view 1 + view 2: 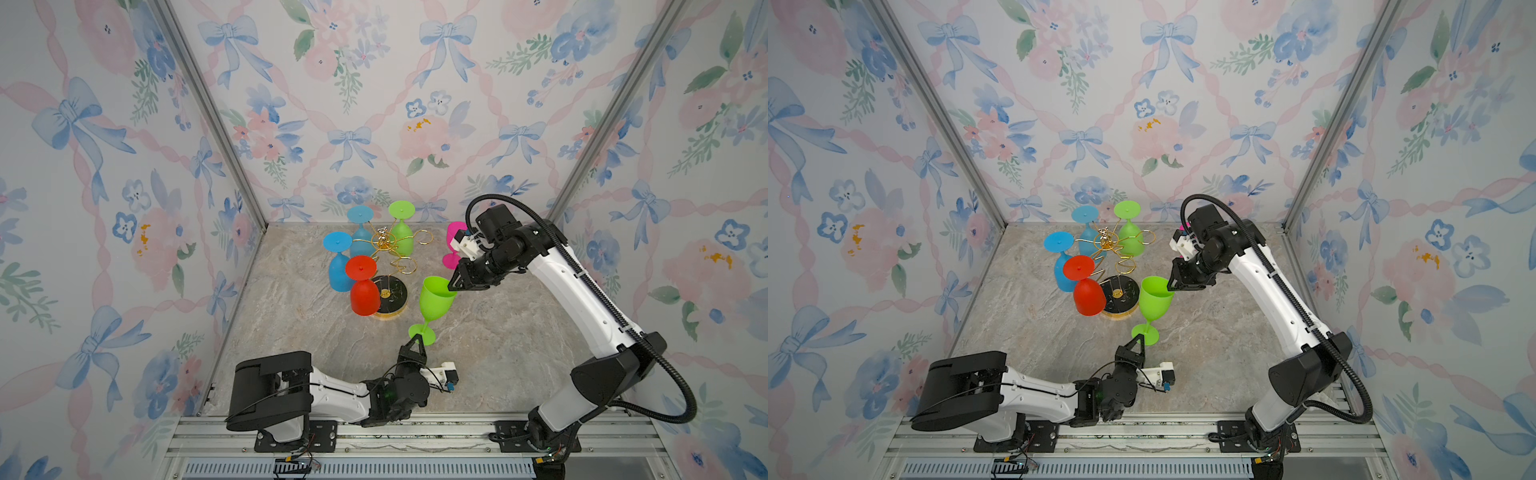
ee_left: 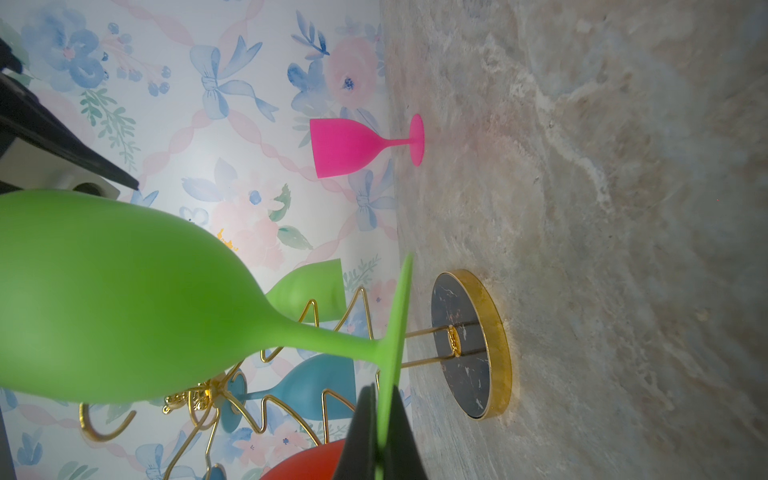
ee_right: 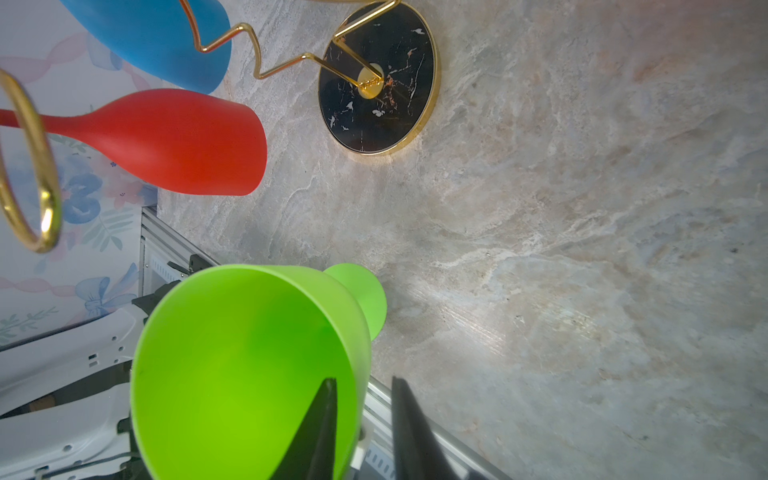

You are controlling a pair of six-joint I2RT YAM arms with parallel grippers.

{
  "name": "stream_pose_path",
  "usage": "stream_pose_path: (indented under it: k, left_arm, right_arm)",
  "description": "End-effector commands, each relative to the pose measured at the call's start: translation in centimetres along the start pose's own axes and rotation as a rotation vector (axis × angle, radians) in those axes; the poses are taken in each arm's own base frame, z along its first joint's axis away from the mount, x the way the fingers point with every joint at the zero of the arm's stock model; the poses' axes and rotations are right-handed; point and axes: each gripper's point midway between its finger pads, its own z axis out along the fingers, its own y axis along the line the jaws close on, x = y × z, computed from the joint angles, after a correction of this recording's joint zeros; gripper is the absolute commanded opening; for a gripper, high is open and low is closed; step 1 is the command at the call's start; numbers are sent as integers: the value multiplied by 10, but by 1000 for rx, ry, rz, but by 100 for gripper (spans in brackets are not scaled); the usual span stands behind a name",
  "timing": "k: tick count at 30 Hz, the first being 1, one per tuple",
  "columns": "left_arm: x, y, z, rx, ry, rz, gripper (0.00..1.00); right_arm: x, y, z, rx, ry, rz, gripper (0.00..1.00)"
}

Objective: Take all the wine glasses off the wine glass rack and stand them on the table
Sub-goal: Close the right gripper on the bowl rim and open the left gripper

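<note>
currently my left claw (image 1: 417, 343) pinches the foot of the matte lime-green wine glass (image 1: 434, 301), already clear of the gold wire rack (image 1: 384, 241), while my right claw (image 1: 452, 286), narrow but unclamped, straddles its rim, likely for a handover.

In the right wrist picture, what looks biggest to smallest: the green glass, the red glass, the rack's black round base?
1. Green glass: biggest, but nearest the camera.
2. Red glass and black round base: they look about equal, so I won't rank them.
</note>
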Motion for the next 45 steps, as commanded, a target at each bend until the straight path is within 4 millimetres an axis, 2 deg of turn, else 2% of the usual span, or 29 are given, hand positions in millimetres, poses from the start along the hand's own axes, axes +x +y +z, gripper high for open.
stream_pose_path:
  k: [1, 14, 20, 28, 33, 35, 40, 45]
  left_arm:
    - [3, 9, -4, -25, 5, -29, 0]
    - [5, 11, -6, -31, 8, -21, 0]
    - [6, 11, -7, -30, 9, -17, 0]
    - [-1, 2, -13, -15, -38, 8, 16]
    - [-4, 2, -16, -15, -53, -9, 22]
    - [-4, 4, -16, -17, -59, -29, 28]
    - [-6, 7, -21, -17, -91, -52, 48]
    - [-8, 6, -24, -11, -113, -73, 55]
  right_arm:
    - [9, 1, 6, 2, 46, 0, 23]
    - [13, 8, 10, -4, 65, -19, 17]
    - [12, 7, 7, 3, 52, -20, 10]
    - [9, 8, 0, 11, 26, -20, 6]
    - [8, 8, -3, 19, 16, -22, 4]
    - [7, 7, -3, 25, 13, -20, 4]
    - [4, 5, -4, 30, -15, -15, 2]
    - [0, -1, -7, 45, -50, 3, 0]
